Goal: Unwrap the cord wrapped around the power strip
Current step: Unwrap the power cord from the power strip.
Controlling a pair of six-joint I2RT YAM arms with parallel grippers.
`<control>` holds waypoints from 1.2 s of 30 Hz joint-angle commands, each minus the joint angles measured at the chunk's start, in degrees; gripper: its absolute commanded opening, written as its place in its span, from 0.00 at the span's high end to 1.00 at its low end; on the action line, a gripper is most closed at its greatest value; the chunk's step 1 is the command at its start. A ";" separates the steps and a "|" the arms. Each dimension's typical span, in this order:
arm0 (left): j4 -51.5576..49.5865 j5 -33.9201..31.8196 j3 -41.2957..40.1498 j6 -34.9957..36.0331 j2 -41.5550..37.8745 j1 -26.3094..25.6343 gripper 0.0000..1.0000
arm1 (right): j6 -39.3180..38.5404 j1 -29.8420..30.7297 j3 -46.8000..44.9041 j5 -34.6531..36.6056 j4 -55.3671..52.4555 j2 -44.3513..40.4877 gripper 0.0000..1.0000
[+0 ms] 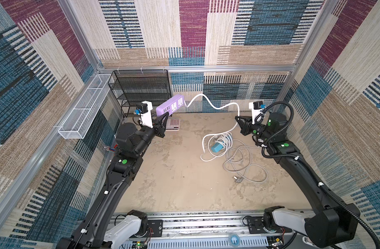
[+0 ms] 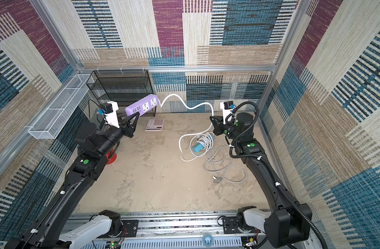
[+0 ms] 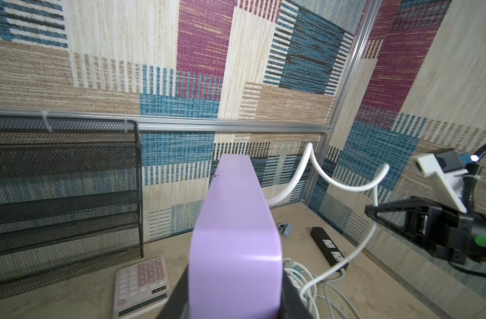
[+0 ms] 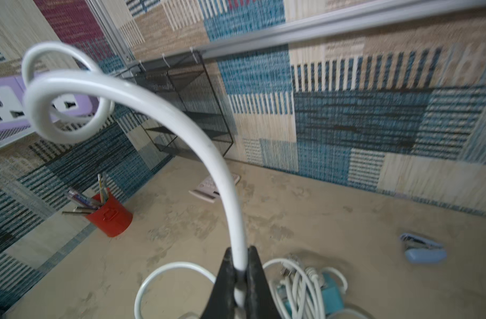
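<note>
glossy power strip [image 1: 169, 105] — curling cord [image 4: 230, 204]

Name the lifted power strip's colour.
The power strip is lilac with white sockets; clearest in a top view.

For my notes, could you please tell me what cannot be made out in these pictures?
- Calculator: in a top view, partly behind the left hand.
- Red pen cup: in a top view, mostly under the left arm.
- Far end of the white cord: in both top views, lost in the cable pile.
</note>
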 commanded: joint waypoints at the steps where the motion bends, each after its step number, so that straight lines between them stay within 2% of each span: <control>1: 2.82 -4.42 -0.59 3.79 -1.32 0.71 1.00 | 2.32 2.12 -2.63 0.26 -4.97 0.57 1.00; 10: 3.56 -7.85 -1.65 5.71 -4.27 3.26 1.00 | 9.48 8.12 -13.37 1.36 -2.13 6.47 1.00; 18: 4.43 -11.14 -2.76 6.21 -5.95 4.47 1.00 | 14.08 13.90 -19.21 2.26 4.47 15.67 1.00; 25: 4.61 -11.69 -3.02 5.86 -6.01 4.83 1.00 | 16.77 15.59 -21.08 4.29 10.57 22.82 1.00; 36: 4.80 -7.53 -2.51 3.32 -3.71 4.83 1.00 | 17.72 17.22 -19.27 6.74 15.82 28.78 1.00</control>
